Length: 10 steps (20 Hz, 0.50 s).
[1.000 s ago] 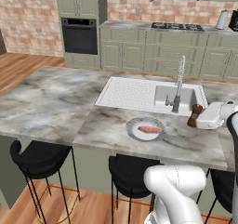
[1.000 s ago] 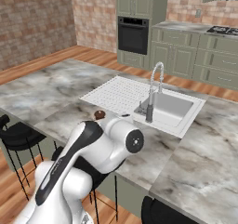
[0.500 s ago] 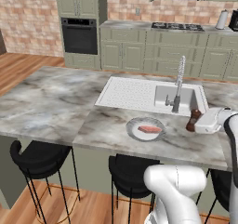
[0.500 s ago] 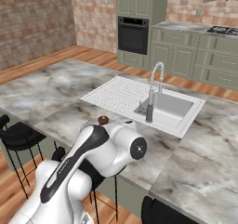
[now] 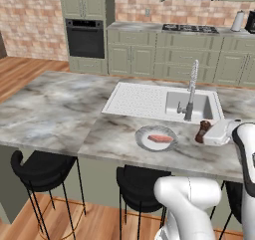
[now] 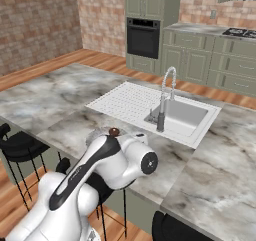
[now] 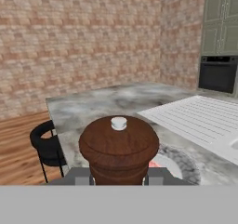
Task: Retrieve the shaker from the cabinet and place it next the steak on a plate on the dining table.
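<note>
My gripper is shut on the dark brown wooden shaker, which it holds upright low over the marble dining table, just right of the plate. The pinkish-red steak lies on that round grey-white plate. In the hand view the shaker's round top sits between my two fingertips, and the plate lies just beyond it with a red sliver of steak showing. In the right base view the shaker's knob peeks over my arm, which hides most of the plate.
The inset sink and steel tap stand just behind the shaker, with a ribbed drainboard to their left. Black stools line the table's near edge. The black oven and sage-green cabinets are along the far wall.
My gripper has carried the shaker down and leftward, closer to the plate and the table top. Plate and steak have stayed where they were.
</note>
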{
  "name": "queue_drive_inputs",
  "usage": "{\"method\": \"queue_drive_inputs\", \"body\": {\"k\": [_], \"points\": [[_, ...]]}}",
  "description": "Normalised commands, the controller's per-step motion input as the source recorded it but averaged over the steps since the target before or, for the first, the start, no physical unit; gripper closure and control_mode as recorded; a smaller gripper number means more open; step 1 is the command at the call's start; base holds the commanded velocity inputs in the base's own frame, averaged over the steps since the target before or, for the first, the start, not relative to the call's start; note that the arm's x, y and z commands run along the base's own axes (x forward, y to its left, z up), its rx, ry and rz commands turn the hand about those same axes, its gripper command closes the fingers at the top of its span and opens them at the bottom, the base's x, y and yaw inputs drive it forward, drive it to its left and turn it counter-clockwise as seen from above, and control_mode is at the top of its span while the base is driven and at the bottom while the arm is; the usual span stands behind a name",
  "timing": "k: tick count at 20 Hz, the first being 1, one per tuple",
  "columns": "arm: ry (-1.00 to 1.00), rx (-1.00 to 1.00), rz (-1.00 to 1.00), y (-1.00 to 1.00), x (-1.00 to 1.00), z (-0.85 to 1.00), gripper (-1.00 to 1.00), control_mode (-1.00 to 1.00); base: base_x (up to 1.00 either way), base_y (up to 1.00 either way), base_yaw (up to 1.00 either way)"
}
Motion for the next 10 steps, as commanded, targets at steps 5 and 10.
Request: {"method": "queue_drive_inputs", "body": {"k": [5, 10], "points": [[0.00, 0.00, 0.00, -0.11, 0.32, -0.29, 1.00, -1.00, 0.00, 0.00, 0.00], [0.00, 0.00, 0.00, -0.23, 0.26, -0.25, 1.00, -1.00, 0.00, 0.00, 0.00]]}}
